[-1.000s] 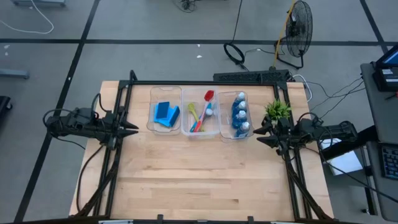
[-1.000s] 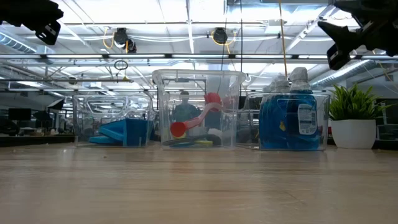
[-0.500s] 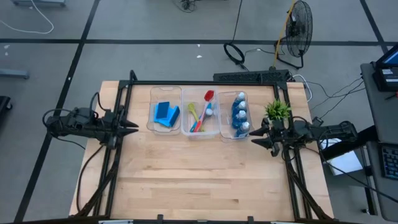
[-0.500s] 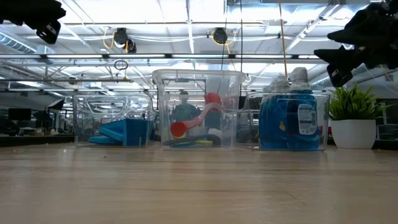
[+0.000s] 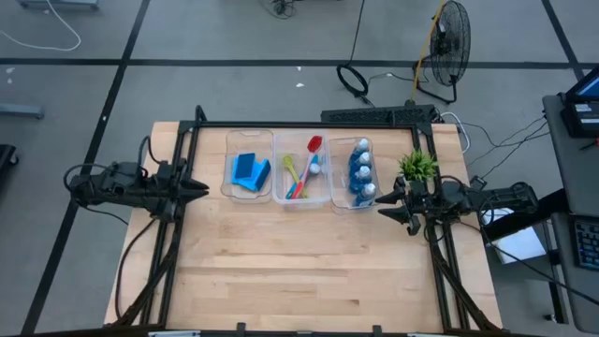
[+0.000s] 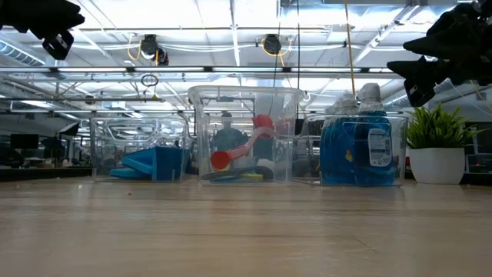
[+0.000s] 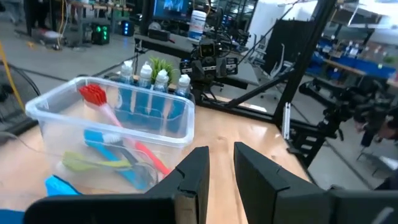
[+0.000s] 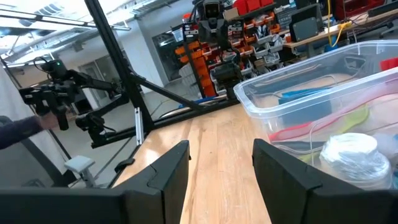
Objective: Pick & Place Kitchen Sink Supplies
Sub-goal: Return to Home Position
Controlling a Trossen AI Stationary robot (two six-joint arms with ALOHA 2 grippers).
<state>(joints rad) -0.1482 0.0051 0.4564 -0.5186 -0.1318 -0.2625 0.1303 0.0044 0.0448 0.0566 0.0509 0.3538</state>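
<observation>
Three clear bins stand in a row at the table's far middle. The left bin holds blue sponges (image 5: 249, 171). The middle bin holds a red, a yellow-green and a light blue brush (image 5: 301, 173). Blue-and-white bottles (image 5: 361, 174) stand upright in the right bin. My left gripper (image 5: 198, 190) hovers level at the table's left edge, left of the sponge bin, open by a narrow gap (image 7: 222, 163) with nothing in it. My right gripper (image 5: 382, 208) hovers level near the bottle bin's near right corner, open (image 8: 221, 163) and empty.
A small green potted plant (image 5: 417, 167) stands on the table just beyond my right gripper. Dark frame struts (image 5: 168, 253) run along both side edges. The bare wooden top (image 5: 299, 271) stretches across the near half. The bins' rims (image 6: 244, 91) rise well above the tabletop.
My right gripper has tipped its fingers down, sunk a little and reached slightly toward the table's left, then kept still. My left gripper has rolled a little about its own axis without shifting place. No bin or supply has moved.
</observation>
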